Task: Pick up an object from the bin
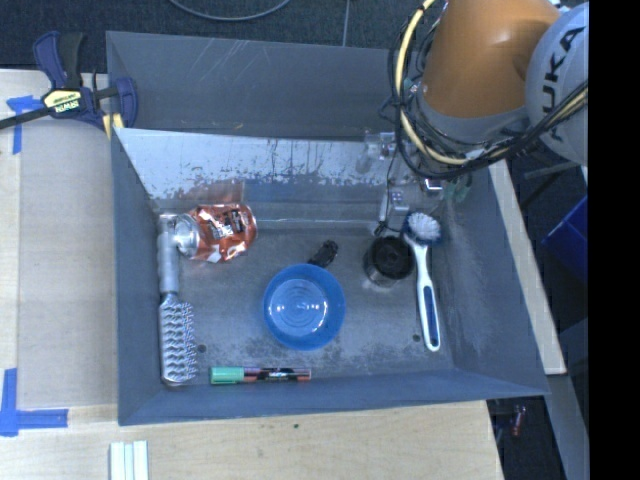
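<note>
Camera view: arm is extended in from the right, its orange cover held over the bin's far right corner. Claw is pointed down just above a small black round cup, beside a white-and-blue brush. Whether the claw is apart or together cannot be told.

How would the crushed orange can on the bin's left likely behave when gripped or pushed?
The crushed orange can looks dented and thin-walled, so probably light and apt to buckle further. Its flattened shape should slide rather than roll.
</note>
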Controlling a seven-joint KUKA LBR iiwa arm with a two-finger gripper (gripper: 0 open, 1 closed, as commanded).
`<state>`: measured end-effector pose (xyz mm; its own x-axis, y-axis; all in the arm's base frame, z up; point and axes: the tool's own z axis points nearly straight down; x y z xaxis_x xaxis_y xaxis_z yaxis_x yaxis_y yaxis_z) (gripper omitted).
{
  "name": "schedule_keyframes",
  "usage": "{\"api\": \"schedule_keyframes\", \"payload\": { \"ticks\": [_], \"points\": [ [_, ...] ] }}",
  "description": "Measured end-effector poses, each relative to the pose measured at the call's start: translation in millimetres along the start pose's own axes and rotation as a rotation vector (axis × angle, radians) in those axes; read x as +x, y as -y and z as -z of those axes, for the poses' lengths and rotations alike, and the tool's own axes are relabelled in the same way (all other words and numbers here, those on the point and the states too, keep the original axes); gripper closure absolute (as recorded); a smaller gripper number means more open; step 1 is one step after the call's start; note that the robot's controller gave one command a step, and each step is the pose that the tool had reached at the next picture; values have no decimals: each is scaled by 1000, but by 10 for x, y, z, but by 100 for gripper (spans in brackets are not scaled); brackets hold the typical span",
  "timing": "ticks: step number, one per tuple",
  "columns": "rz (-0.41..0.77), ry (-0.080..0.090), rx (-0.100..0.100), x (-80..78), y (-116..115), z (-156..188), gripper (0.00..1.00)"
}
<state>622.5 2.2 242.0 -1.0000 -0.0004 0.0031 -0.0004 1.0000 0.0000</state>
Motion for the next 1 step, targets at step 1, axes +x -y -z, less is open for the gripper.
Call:
{"api": "schedule_keyframes", "payload": {
  "ticks": [1],
  "points": [
    [0, 8, 0, -14, 0, 41, 0]
  ]
}}
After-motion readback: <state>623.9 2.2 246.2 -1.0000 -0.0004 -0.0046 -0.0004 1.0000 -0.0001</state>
